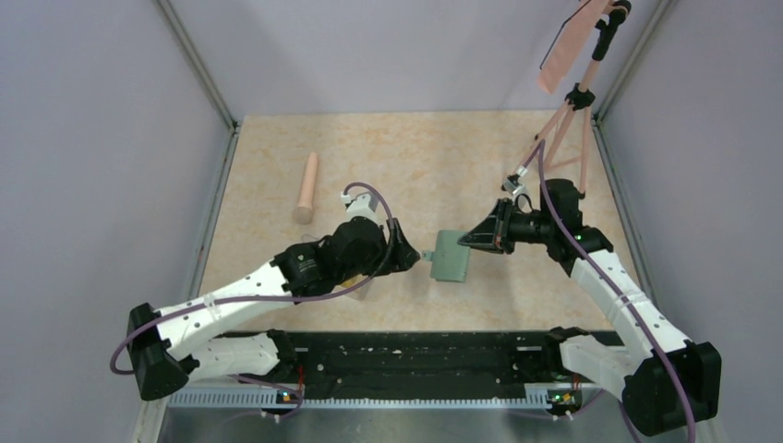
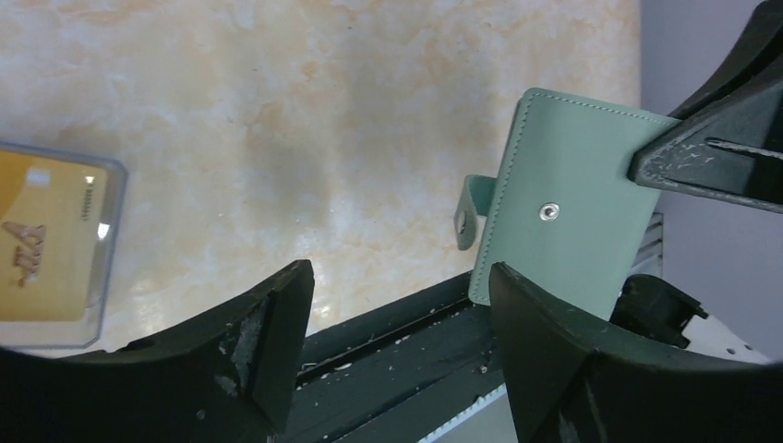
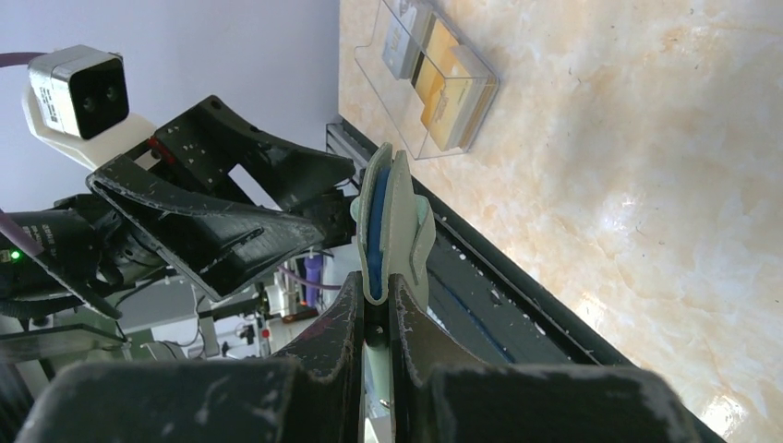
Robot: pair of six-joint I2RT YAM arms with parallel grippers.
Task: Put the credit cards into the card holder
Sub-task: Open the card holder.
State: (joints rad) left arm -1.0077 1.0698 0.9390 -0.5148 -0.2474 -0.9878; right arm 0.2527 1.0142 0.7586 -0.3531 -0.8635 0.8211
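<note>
The yellow-orange plastic credit cards lie in a clear rectangular plastic box on the bench. They are left of the muted-green folding card holder, under the left arm, which is the nearer one. The left end effector, spread and empty, faces the holder's tab edge. The right end effector pinches the holder's opposite edge, apparently holding it off the bench.

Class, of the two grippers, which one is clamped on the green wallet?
The right gripper: its jaws are pinched shut on the edge of the green wallet. The left gripper has its jaws spread wide beside the wallet, gripping nothing.
</note>
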